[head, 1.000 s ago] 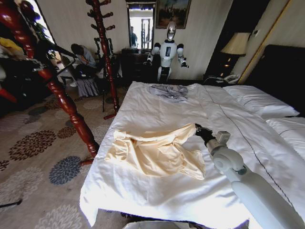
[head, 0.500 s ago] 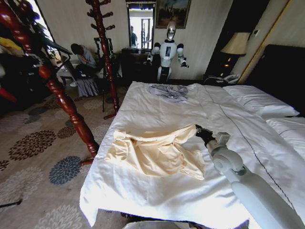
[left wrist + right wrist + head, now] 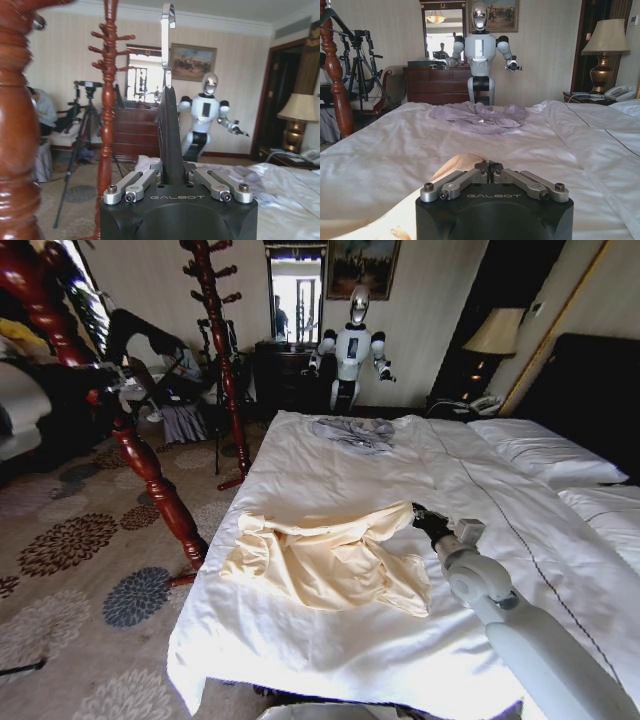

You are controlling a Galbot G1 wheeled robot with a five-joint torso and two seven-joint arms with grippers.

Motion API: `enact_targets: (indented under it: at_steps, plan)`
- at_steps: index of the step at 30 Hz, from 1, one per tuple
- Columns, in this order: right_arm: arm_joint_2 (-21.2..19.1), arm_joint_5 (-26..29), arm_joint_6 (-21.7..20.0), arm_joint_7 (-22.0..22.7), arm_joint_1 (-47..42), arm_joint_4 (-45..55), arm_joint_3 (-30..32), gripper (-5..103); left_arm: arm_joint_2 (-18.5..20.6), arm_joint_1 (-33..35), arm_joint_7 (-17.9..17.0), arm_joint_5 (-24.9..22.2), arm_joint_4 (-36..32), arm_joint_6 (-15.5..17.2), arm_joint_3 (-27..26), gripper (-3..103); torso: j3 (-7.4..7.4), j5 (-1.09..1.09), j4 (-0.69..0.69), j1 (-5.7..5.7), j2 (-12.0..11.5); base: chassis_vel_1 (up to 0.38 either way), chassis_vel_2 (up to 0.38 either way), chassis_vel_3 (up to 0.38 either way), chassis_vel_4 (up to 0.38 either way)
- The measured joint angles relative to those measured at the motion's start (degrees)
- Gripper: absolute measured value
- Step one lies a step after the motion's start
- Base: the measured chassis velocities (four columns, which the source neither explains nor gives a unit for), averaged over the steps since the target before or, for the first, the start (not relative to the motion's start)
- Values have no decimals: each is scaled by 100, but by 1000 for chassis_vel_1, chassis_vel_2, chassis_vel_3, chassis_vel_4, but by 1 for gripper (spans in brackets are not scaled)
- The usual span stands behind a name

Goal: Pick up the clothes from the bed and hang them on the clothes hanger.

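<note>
The clothes (image 3: 325, 558), a cream-yellow garment, lie crumpled on the near left part of the bed (image 3: 330, 475). My right gripper (image 3: 422, 519) is raised above the duvet at the garment's right end. In the right wrist view its fingers (image 3: 470, 177) meet, shut on a fold of the cream fabric (image 3: 457, 164). My left gripper (image 3: 170, 174) is raised beside the floor-side coat stand and shut on the clothes hanger (image 3: 170, 125). The hanger stands upright, black and seen edge-on, with its silver hook (image 3: 167, 30) on top.
A reddish-brown coat stand (image 3: 150, 470) stands close to the bed's left edge, a second one (image 3: 222, 340) farther back. A grey-blue garment (image 3: 352, 432) lies at the far end of the bed. White pillows (image 3: 545, 450) are right. Another robot (image 3: 350, 345) stands by the dresser.
At the upper left, the left arm and the dark hanger have shifted beside the coat stand. The right gripper has edged slightly right above the duvet with the garment's end.
</note>
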Motion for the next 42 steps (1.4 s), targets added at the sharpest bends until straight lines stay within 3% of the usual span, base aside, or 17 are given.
enact_targets:
  at_steps: [3,6,7,10,12,13,17,22,27,32,42]
  plan:
    - [-11,10,0,1,1,-4,18,0,-96,466,187,85,-280,-109,-230,18,0,0,0,0,0,0,0,0,0]
    - [-12,19,0,3,7,-42,31,0,-254,1495,788,380,-793,-409,-754,18,-1,2,1,0,0,0,0,0,0]
    - [-12,19,0,3,7,-42,31,0,-254,1495,788,380,-793,-409,-754,18,-1,2,1,0,0,0,0,0,0]
    - [-16,33,0,9,3,-47,32,0,-451,2513,1603,1142,-1142,-1128,-909,18,0,-1,1,0,0,0,0,0,0]
    - [-58,108,-11,40,-2,-24,-6,0,-553,2960,1943,1513,-1337,-1405,-893,18,0,0,1,0,0,0,0,0,0]
    - [-58,108,-11,40,-2,-24,-6,0,-553,2960,1943,1513,-1337,-1405,-893,18,0,0,1,0,0,0,0,0,0]
    - [-111,123,-28,60,24,-16,-112,0,-623,3669,2607,2335,-1481,-1681,-785,18,-1,2,-1,0,0,0,0,0,0]
    - [-97,173,-39,107,86,-44,-165,0,-696,4409,3059,2875,-1620,-1883,-819,18,-1,1,2,0,0,0,0,0,0]
    - [-182,258,-68,152,47,1,-130,0,-775,4778,3368,3783,-1639,-2311,-575,18,-1,0,1,0,0,0,0,0,0]
    - [-242,281,-79,164,69,-8,-55,0,-764,5024,3593,4324,-1523,-2439,-337,18,0,1,3,0,0,0,0,0,0]
    - [-276,349,-90,191,16,-2,99,0,-652,5068,4480,4288,-1216,-2673,148,18,0,0,0,0,0,0,0,0,0]
